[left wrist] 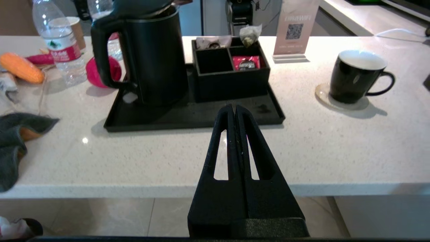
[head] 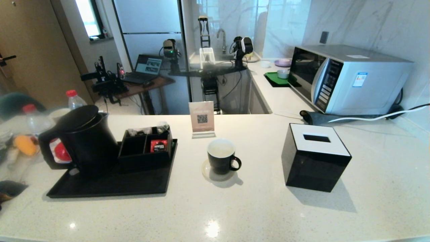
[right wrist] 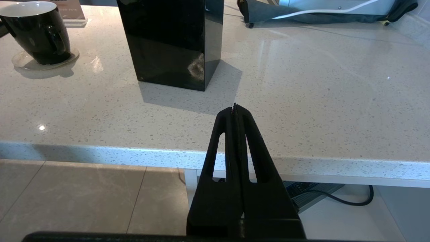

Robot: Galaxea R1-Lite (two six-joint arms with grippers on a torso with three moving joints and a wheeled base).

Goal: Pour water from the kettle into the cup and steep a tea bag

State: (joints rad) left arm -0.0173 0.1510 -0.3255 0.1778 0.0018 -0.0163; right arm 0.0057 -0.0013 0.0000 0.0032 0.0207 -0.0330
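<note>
The matte-black kettle (head: 88,141) stands at the left end of a black tray (head: 111,183), handle pointing left, lid tilted slightly up. The glossy black cup (head: 221,156) with a white inside sits on a clear coaster mid-counter, handle to the right. Tea bags (left wrist: 250,33) lie in the back of a black organiser box (head: 146,148) on the tray. My left gripper (left wrist: 234,108) is shut and empty, held back at the counter's front edge before the tray. My right gripper (right wrist: 234,107) is shut and empty too, near the front edge before the tissue box. Neither arm shows in the head view.
A black tissue box (head: 315,156) stands right of the cup. A QR sign (head: 202,118) is behind the cup, a microwave (head: 349,78) at back right. Water bottles (left wrist: 58,42), a tan paper cup (left wrist: 74,28), a red ball (left wrist: 97,69) and a grey cloth (left wrist: 16,141) crowd the left.
</note>
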